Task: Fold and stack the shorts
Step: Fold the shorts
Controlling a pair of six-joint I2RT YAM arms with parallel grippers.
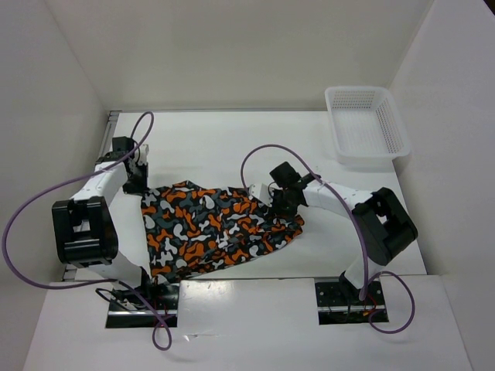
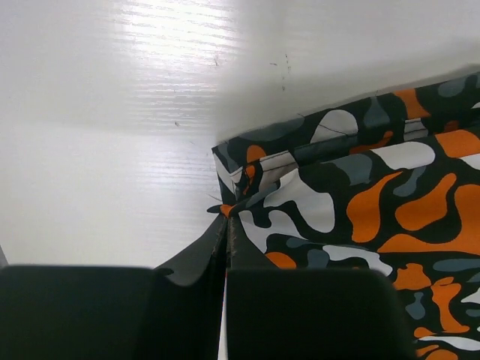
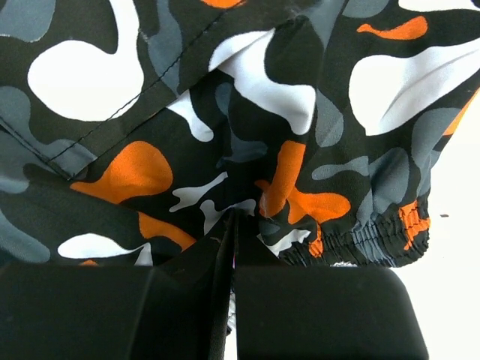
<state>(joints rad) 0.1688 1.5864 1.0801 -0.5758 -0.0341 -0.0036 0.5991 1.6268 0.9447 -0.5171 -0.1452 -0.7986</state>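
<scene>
White table (image 1: 216, 147): left claw (image 2: 226, 240) and right claw (image 3: 231, 225) clamp the shorts (image 1: 209, 224); basket (image 1: 363, 90) visible only overhead.

The white desk (image 1: 224, 143) is carrying two things. The shorts (image 1: 216, 224) are lying spread across its near middle, mostly flat though rumpled along the right side, with their near left corner reaching close to the desk's front edge. A white mesh basket (image 1: 366, 124) is sitting upright at the far right corner, well apart from the shorts. Bare desk surface is showing all around the fabric.
</scene>
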